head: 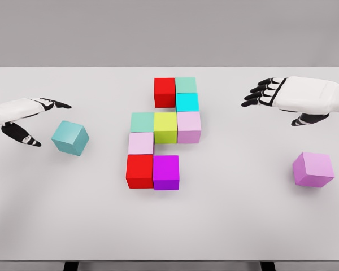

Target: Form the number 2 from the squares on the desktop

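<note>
The left hand (31, 119) is seen at the table's (243, 226) left edge with fingers spread and nothing held, a teal cube (70, 138) lying just beside it. The right hand (282, 97) is held over the right side, fingers relaxed and empty, with a lilac cube (313, 169) well apart below it. Between them, nine touching cubes are set: red (164, 92), green (186, 84), cyan (187, 102), mint (142, 121), yellow-green (165, 127), light pink (188, 126), pale pink (140, 143), lower red (139, 171) and magenta (166, 172).

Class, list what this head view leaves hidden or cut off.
- Left hand: forearm cut by the left edge.
- Right hand: forearm cut by the right edge.
- Table: legs cut by the bottom edge.
- Teal cube and purple cube: far and under faces hidden by the cubes themselves.
</note>
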You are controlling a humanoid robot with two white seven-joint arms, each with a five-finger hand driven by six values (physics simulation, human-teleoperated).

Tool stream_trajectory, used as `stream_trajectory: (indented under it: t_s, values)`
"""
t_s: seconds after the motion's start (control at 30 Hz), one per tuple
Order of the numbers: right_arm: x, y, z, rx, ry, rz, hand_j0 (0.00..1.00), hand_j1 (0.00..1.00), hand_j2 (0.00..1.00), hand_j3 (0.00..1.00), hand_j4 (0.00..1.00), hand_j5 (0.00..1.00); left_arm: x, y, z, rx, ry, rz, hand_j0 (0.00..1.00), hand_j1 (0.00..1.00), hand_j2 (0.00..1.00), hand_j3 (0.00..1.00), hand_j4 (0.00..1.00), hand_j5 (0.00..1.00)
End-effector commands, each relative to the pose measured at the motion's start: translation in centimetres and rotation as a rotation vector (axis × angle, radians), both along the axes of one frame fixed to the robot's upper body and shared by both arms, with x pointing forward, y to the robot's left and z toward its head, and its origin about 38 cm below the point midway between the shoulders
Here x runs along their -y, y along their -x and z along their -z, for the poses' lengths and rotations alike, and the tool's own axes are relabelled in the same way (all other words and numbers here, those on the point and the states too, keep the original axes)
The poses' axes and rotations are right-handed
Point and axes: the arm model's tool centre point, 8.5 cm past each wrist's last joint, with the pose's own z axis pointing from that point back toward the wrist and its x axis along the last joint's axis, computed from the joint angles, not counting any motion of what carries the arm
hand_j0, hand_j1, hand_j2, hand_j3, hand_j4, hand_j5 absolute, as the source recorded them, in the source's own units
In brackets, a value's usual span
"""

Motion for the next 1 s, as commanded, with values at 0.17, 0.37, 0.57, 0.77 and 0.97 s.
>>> stream_trajectory:
  t_s: [0.17,0.37,0.57,0.77,0.97]
  values:
    - [0.9,-0.1,-0.6,0.012,0.018,0.023,1.0,1.0,1.0,1.0,1.0,1.0,2.9,0.2,0.9,-0.032,0.039,0.071,1.0,1.0,1.0,1.0,1.0,1.0]
    - [4.8,-0.1,-3.2,0.043,0.086,0.115,1.0,1.0,1.0,1.0,1.0,1.0,3.4,0.0,1.4,-0.039,0.049,0.073,1.0,1.0,1.0,1.0,1.0,1.0]
    - [7.2,1.2,-2.5,-0.002,0.158,0.158,1.0,1.0,1.0,1.0,1.0,1.0,3.9,-0.1,2.0,-0.046,0.059,0.078,1.0,1.0,1.0,1.0,1.0,1.0]
    - [8.3,2.2,-1.6,-0.041,0.199,0.172,1.0,1.0,1.0,1.0,1.0,1.0,3.9,-0.4,2.9,-0.068,0.05,0.057,1.0,1.0,1.0,1.0,1.0,1.0]
    - [7.0,3.6,1.9,-0.116,0.243,0.118,1.0,1.0,1.0,1.0,1.0,1.0,4.7,-0.4,4.2,-0.108,0.021,0.048,1.0,1.0,1.0,1.0,1.0,1.0]
